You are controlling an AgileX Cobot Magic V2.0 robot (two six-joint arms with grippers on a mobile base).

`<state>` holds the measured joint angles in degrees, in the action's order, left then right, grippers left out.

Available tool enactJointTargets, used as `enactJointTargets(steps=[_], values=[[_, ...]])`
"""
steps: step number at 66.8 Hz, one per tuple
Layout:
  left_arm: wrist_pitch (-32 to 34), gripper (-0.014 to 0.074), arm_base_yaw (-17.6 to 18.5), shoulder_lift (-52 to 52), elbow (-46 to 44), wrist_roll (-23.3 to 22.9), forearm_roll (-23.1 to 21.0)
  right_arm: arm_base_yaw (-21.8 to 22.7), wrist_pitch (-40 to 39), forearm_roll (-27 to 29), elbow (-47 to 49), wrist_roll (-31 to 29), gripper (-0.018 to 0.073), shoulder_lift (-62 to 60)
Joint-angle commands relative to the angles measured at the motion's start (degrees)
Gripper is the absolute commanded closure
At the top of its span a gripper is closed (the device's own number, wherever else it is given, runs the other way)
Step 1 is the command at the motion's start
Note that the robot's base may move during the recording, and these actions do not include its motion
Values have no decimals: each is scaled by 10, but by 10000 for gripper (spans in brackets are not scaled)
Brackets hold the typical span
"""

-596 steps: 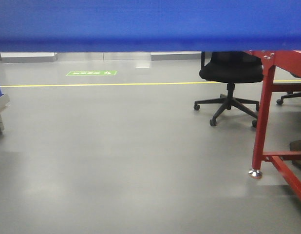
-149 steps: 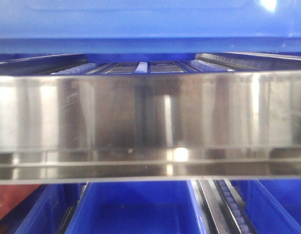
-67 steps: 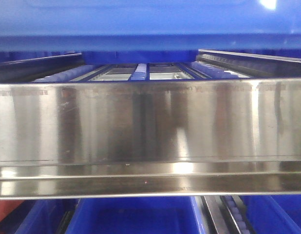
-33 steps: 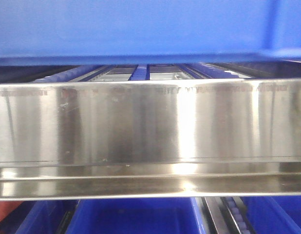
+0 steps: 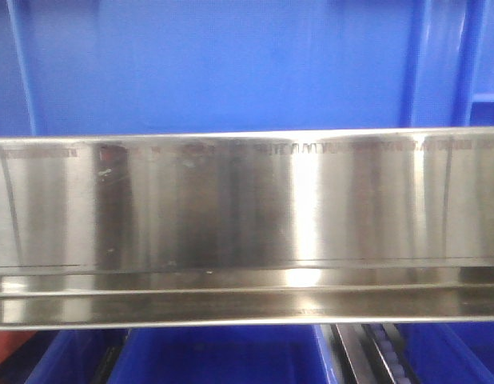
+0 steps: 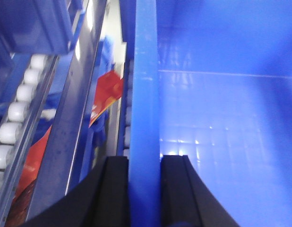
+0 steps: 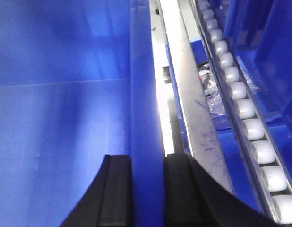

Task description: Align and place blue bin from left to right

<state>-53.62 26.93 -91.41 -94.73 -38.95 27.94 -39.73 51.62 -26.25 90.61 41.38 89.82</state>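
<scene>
While the bin fills the whole upper part of my front view, its wide flat wall stands just behind the steel rail, with vertical ribs showing near both corners. Its long axis runs left to right, parallel to that rail, and its lower edge is hidden behind the rail's top edge, so I cannot tell whether it rests on anything. Below the rail I see darker crates and a roller track between them.

On my left wrist view, the bin's side rim runs straight away from the camera, and beside it there is only a narrow gap before a steel channel and a row of white rollers. On my right wrist view the room is just as tight: rim, thin gap, steel strip, then rollers.

Both arms reach along the bin's short walls from above. My left gripper straddles the left rim, one black finger on each face, clamped on it. My right gripper pinches the right rim likewise.
</scene>
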Motion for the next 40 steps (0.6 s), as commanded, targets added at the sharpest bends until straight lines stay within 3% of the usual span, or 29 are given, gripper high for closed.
enactJointTargets(steps=[1, 25, 32, 36, 40], values=[[50, 707, 7, -1, -9, -1, -8, -4, -61, -1, 13, 0, 637, -4], [50, 693, 7, -5, -9, -1, -7, -4, -69, -1, 13, 0, 637, -4], [50, 550, 7, -4, -9, -1, -7, -4, -66, -1, 13, 0, 618, -4], [50, 427, 7, -3, -9, -1, -7, -4, -61, -1, 13, 0, 535, -4], [50, 301, 7, -2, -9, -1, -7, -4, -58, -1, 13, 0, 391, -4]])
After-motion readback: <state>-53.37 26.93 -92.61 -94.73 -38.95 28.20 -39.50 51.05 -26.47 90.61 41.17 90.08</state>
